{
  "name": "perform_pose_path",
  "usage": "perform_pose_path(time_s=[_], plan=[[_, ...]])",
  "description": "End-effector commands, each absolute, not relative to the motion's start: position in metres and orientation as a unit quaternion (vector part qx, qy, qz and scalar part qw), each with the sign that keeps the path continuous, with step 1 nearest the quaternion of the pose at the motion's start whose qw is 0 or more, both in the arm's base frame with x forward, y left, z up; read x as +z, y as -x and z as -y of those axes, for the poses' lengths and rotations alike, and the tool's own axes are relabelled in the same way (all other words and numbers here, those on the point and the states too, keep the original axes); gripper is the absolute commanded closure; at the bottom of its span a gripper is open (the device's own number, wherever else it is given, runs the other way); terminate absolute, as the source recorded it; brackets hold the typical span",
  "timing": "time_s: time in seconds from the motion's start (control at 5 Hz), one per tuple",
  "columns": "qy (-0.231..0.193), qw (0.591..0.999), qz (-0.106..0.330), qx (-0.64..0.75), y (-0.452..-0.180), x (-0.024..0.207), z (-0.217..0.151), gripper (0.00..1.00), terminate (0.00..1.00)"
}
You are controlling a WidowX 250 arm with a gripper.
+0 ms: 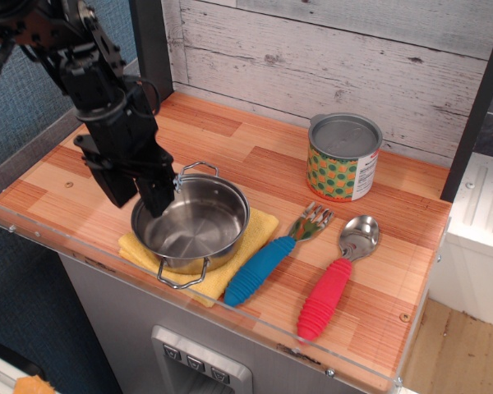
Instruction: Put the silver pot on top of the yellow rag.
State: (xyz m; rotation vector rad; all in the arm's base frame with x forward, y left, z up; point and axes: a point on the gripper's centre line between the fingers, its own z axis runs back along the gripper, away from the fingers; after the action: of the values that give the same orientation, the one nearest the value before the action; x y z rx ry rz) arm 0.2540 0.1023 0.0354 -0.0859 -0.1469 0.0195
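The silver pot (193,223) sits upright on the yellow rag (261,227) near the counter's front edge, its two wire loop handles pointing front and back. The rag shows around the pot on the right and at the front left. My gripper (138,199) straddles the pot's left rim, points down, and is open with nothing gripped between its fingers. It is not yet clear of the pot.
A green-and-orange dotted tin can (343,158) stands at the back right. A blue-handled fork (271,258) lies right beside the rag, and a red-handled spoon (333,283) lies further right. A clear plastic lip (230,312) runs along the counter's front edge.
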Motion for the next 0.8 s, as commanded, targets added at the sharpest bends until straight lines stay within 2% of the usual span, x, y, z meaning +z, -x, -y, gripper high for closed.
perform_pose_path(time_s=[0.0, 0.2, 0.6], plan=[[0.012, 0.992, 0.11, 0.056, -0.255, 0.077, -0.106, 0.0, 0.0], [-0.016, 0.992, 0.097, 0.082, -0.267, 0.089, -0.105, 0.0, 0.0], [-0.026, 0.983, 0.12, 0.136, -0.299, 0.104, -0.109, 0.0, 0.0]])
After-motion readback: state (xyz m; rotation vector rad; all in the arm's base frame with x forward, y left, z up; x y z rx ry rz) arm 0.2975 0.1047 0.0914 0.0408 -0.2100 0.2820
